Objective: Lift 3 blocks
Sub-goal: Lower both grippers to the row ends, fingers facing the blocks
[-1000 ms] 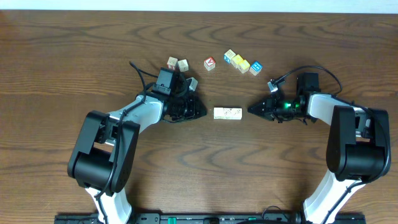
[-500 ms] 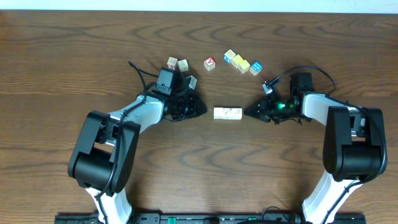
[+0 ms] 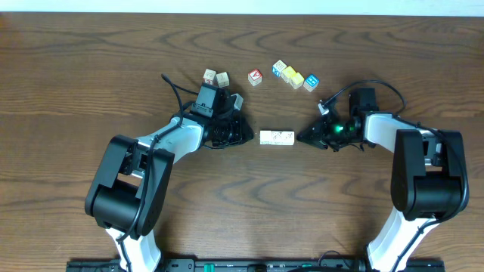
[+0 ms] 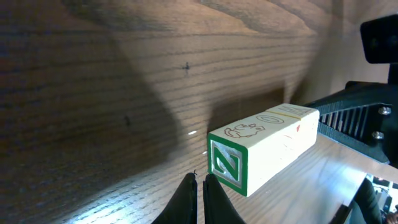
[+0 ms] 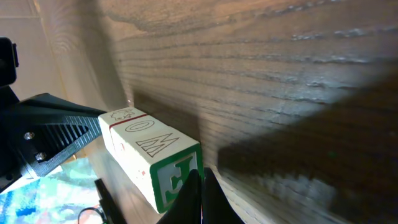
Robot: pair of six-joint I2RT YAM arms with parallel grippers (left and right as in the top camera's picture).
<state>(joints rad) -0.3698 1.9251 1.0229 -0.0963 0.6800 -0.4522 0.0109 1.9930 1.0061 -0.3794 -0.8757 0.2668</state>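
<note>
The 3 blocks (image 3: 277, 137) lie end to end as one cream row on the table's middle. In the left wrist view the row (image 4: 273, 143) shows a green-framed letter on its near end. My left gripper (image 3: 249, 136) is shut and empty, its tips (image 4: 200, 182) a short gap from that end. In the right wrist view the row (image 5: 146, 149) shows its other green-lettered end. My right gripper (image 3: 302, 136) is shut and empty too, its tips (image 5: 200, 177) right at that end face. I cannot tell if they touch.
Several coloured cubes lie scattered at the back: two cream-brown ones (image 3: 215, 77), a red one (image 3: 255, 77), yellow ones (image 3: 292, 76) and a blue one (image 3: 311, 82). Cables loop behind both wrists.
My right gripper has slid left, closing on the row's right end. The left gripper has edged slightly right. The blocks have not moved.
</note>
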